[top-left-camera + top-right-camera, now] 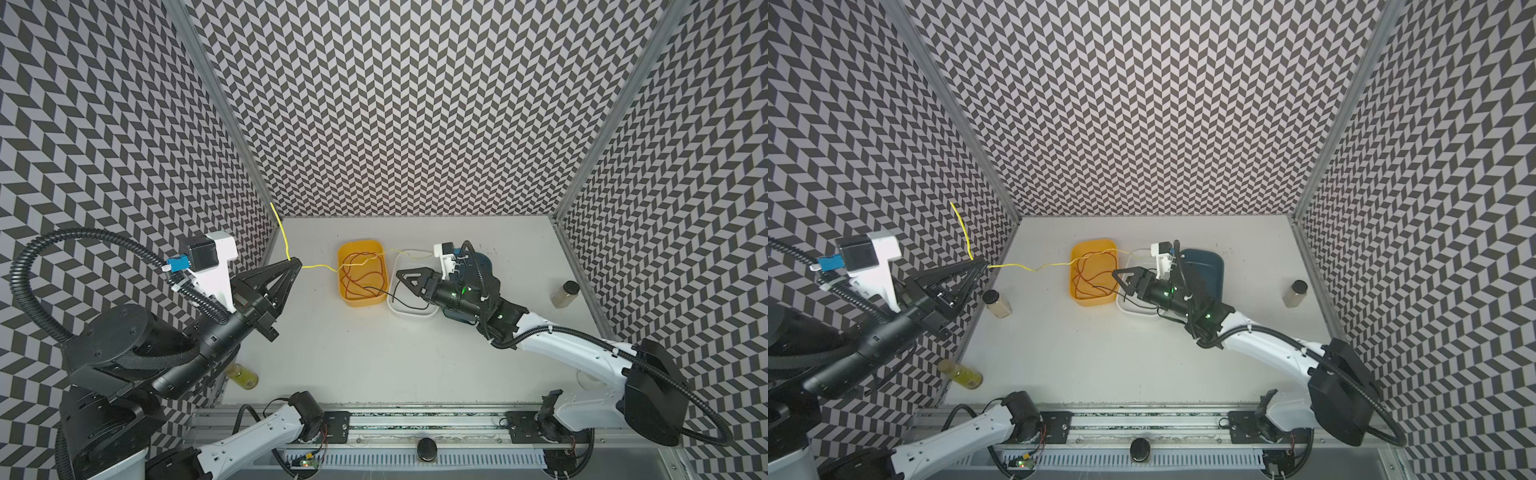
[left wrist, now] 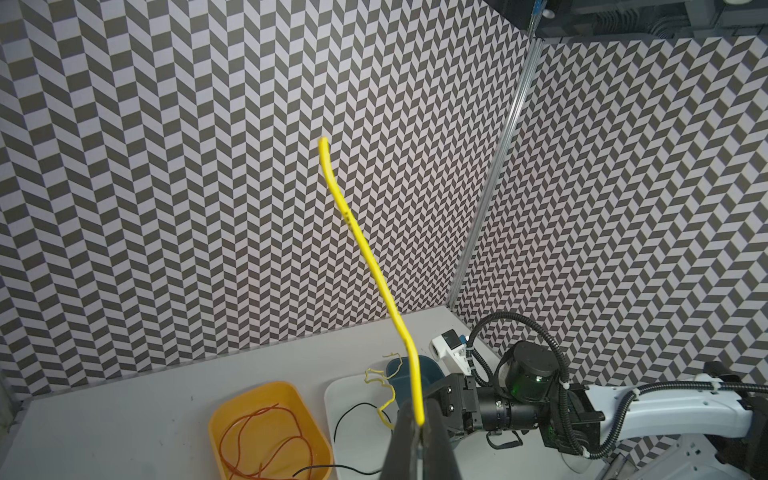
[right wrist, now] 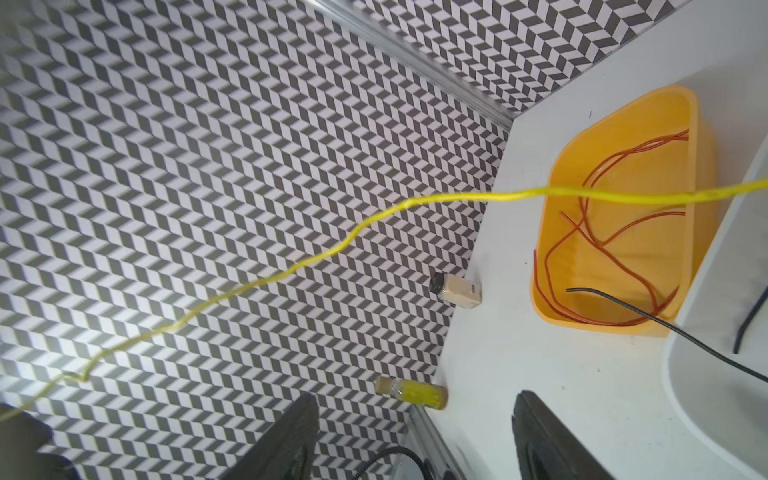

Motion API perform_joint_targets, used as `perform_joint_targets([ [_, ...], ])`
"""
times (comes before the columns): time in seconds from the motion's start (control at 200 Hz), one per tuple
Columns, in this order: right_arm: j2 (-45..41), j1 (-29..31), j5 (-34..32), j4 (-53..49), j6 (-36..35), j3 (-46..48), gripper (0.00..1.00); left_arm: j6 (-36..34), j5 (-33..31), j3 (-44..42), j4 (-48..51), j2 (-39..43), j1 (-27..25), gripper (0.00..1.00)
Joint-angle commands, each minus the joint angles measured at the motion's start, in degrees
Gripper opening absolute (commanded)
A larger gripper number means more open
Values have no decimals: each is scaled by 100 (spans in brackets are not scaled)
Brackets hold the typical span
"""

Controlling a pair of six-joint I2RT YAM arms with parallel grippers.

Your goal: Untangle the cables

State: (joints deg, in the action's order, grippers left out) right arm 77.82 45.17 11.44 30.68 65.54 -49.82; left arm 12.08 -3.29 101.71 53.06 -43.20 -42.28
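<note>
Black cable (image 3: pixel 665 327) draped from white tub (image 1: pixel 411 314) into yellow tub (image 1: pixel 360 302), mid-table toward far edge. Red cable (image 3: pixel 615 323) coiled inside yellow tub. Right gripper (image 1: pixel 400 276) over white tub, fingers wide apart. Yellow cable (image 1: pixel 320 266) strung above both tubs toward left table edge, clamped in closed left gripper (image 1: pixel 296 262) held high; free tail pointing up near far-left corner.

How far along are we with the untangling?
Done: red cable lies coiled in the yellow tub. In hand: left gripper pinches the yellow cable, strung above that tub. Left: black cable reaches from the white tub into the yellow; right gripper open, empty.
</note>
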Motion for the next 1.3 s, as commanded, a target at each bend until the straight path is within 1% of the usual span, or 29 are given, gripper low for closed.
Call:
perform_joint_targets([
  [0.0, 59, 13, -390, 1368, 712, 186, 75, 230, 155, -93, -285, 164, 49, 0],
  [0.085, 295, 18, -419, 1871, 1029, 209, 76, 344, 285, -159, -363, 231, 46, 0],
  [0.205, 486, 49, -485, 2258, 1139, 160, 76, 516, 501, -177, -434, 290, 88, 0],
  [0.315, 393, 71, -615, 2056, 915, 64, 77, 660, 668, -263, -505, 364, 127, 0],
  [0.386, 318, 72, -818, 1940, 761, 46, 77, 751, 766, -342, -554, 406, 147, 0],
  [0.501, 334, 75, -1236, 2065, 612, 47, 77, 916, 954, -441, -638, 489, 192, 0],
  [0.571, 376, 41, -1273, 2066, 537, -22, 76, 1006, 1084, -460, -639, 522, 232, 0],
  [0.641, 290, 10, -1373, 2091, 372, 13, 76, 1034, 1135, -451, -583, 553, 303, 0],
  [0.711, 117, 1, -1507, 2031, 203, 101, 76, 1004, 1058, -417, -476, 607, 398, 0],
  [0.776, 43, 1, -1497, 2055, 74, 122, 76, 973, 1032, -389, -338, 613, 478, 0],
  [0.871, 88, 1, -1501, 2165, 100, 144, 76, 1069, 1166, -516, -375, 658, 533, 0],
  [1.027, 405, 10, -1142, 2311, 358, -9, 75, 1228, 1403, -678, -617, 705, 607, 0],
  [1.122, 460, 18, -1263, 2318, 398, -28, 75, 1286, 1519, -670, -671, 720, 631, 0],
  [1.162, 471, 18, -1311, 2350, 307, -64, 75, 1286, 1543, -650, -683, 727, 640, 0],
  [1.217, 446, 15, -1367, 2275, 237, -116, 74, 1288, 1589, -650, -681, 743, 636, 0],
  [1.292, 366, 10, -1491, 2168, 44, -160, 68, 1287, 1606, -649, -650, 774, 640, 0],
])
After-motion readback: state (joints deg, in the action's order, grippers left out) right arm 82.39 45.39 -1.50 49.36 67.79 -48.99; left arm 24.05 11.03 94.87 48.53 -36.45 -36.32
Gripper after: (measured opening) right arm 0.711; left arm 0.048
